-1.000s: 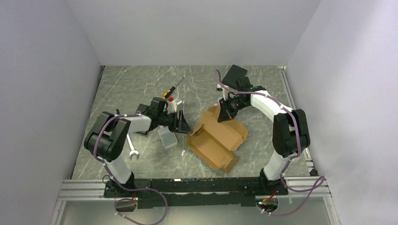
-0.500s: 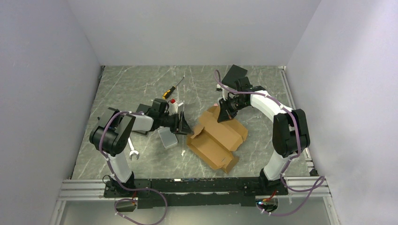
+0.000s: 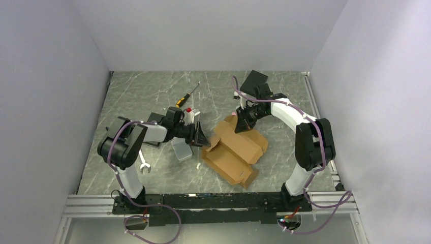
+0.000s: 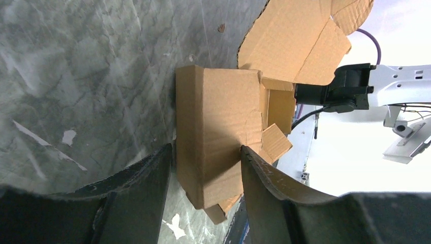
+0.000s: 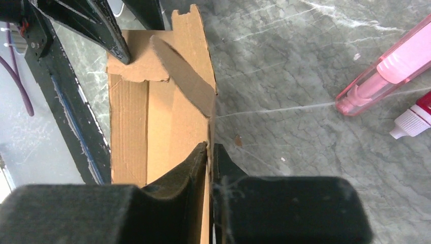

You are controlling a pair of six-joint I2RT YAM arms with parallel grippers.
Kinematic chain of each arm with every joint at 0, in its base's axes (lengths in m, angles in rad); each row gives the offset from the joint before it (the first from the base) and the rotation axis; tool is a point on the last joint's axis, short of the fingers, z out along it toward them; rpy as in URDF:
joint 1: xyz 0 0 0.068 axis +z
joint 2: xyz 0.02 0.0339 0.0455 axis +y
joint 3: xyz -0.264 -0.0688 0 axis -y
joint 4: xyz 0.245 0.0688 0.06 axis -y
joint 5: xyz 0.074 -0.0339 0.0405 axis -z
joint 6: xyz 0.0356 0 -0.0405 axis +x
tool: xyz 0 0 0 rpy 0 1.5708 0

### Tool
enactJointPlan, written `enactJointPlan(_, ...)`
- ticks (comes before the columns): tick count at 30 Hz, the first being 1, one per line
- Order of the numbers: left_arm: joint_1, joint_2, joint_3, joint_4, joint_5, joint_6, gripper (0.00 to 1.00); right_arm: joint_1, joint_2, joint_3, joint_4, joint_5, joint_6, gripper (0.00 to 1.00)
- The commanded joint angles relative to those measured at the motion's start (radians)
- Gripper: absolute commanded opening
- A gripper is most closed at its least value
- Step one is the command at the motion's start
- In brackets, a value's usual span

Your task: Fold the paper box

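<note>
The tan paper box lies partly folded in the middle of the table, one long trough with loose flaps. My left gripper is open at the box's left end. In the left wrist view its fingers straddle that end of the box, with a thin gap on one side. My right gripper is at the far side of the box. There it is shut on the thin upright wall of the box, with cardboard pinched between the pads.
A yellow-handled screwdriver, a white bottle with a red cap, a small grey tin and a wrench lie round the left arm. A pink pen lies beyond the box's far wall.
My left gripper has barely moved, still open at the box's left end. The right gripper keeps its pinch on the far wall in the same place.
</note>
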Motion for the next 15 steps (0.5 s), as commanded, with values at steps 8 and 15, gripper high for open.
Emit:
enactJointPlan(8, -0.013, -0.009, 0.041, -0.045, -0.005, 0.028, 0.56, 0.004, -0.073, 0.012, 0.041, 0.047, -0.033, 0.36)
enactJointPlan(15, -0.019, -0.011, 0.046, -0.051, -0.003, 0.026, 0.56, 0.003, -0.072, 0.007, 0.049, 0.048, -0.024, 0.32)
